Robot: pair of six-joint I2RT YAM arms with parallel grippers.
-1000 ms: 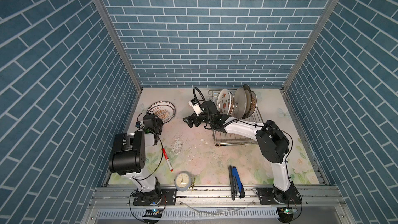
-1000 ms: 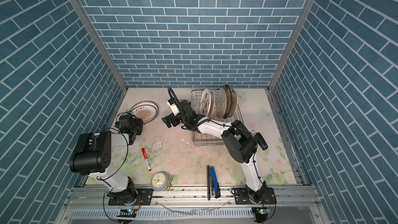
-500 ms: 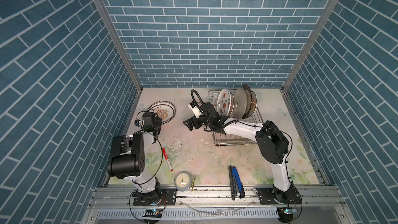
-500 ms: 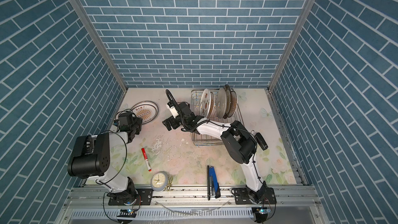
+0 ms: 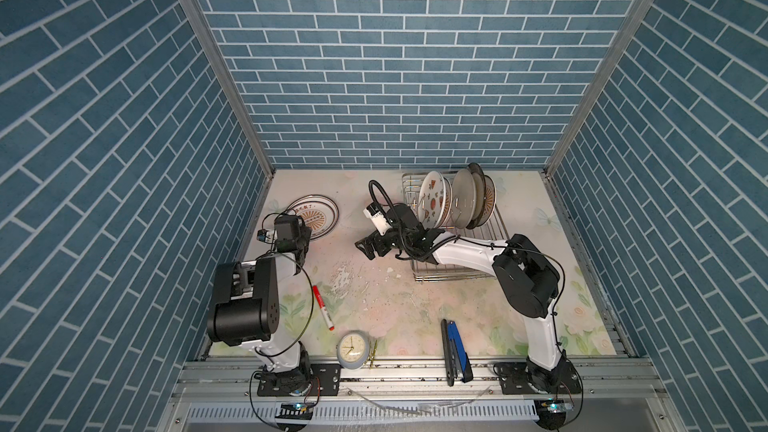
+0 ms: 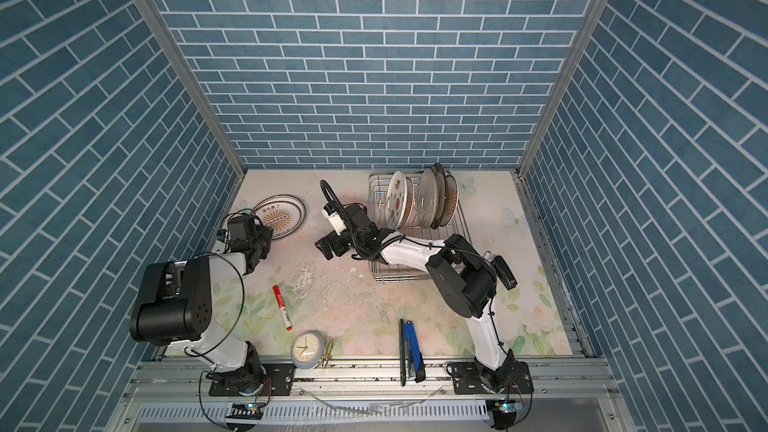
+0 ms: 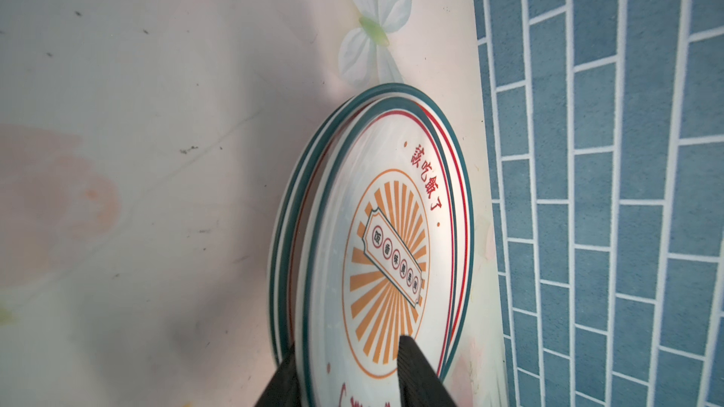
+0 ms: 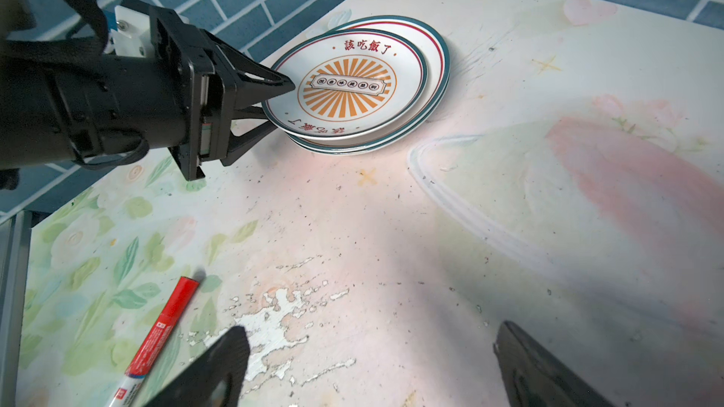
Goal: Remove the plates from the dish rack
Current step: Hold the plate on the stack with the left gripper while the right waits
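Two white plates with an orange sunburst and teal rims lie stacked (image 5: 322,210) (image 6: 287,213) at the table's back left. My left gripper (image 7: 348,346) (image 8: 280,105) is open, its jaws straddling the rim of the top plate (image 8: 344,88) (image 7: 386,229), one finger above and one below. The dish rack (image 5: 457,273) (image 6: 415,275) at the back right holds several upright plates (image 5: 434,197) (image 6: 399,199). My right gripper (image 5: 368,249) (image 6: 326,249) (image 8: 370,334) hangs wide open and empty over the bare table, left of the rack.
A red marker (image 5: 323,307) (image 8: 164,326) lies left of centre. A small clock (image 5: 352,349) and a blue-and-black stapler (image 5: 455,349) sit at the front edge. Blue brick walls close in the left, back and right sides.
The left gripper's jaws have widened at the top plate's rim. The right gripper has drifted a little toward the front, still open.
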